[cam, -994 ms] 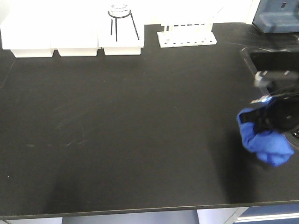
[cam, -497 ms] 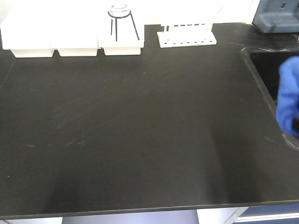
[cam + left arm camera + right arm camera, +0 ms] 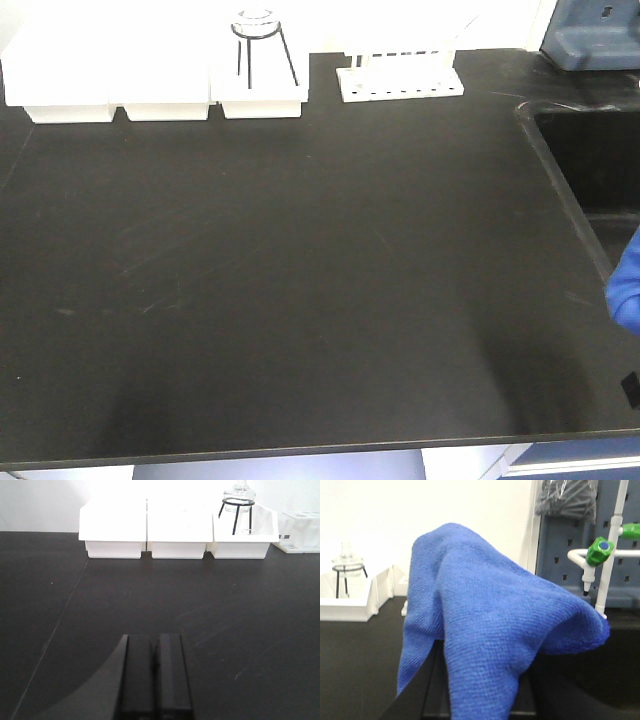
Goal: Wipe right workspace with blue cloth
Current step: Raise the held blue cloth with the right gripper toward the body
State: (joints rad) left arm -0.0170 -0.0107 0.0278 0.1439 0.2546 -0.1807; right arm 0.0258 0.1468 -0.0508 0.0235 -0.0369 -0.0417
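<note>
Carrying small bright blue fabric cloth (image 3: 490,640) draped over right gripper (image 3: 480,707); jaws buried under folds, grip cannot be told. Front view: cloth at right frame edge, near black sink (image 3: 560,190) corner. Right workspace in view. Left gripper (image 3: 152,680) closed, empty, above matte black benchtop (image 3: 300,280). Likely needs: clear sink lip and white green-tipped tap (image 3: 600,550), spread cloth flat before pressing. White trays (image 3: 175,535) far back; open room between.
</note>
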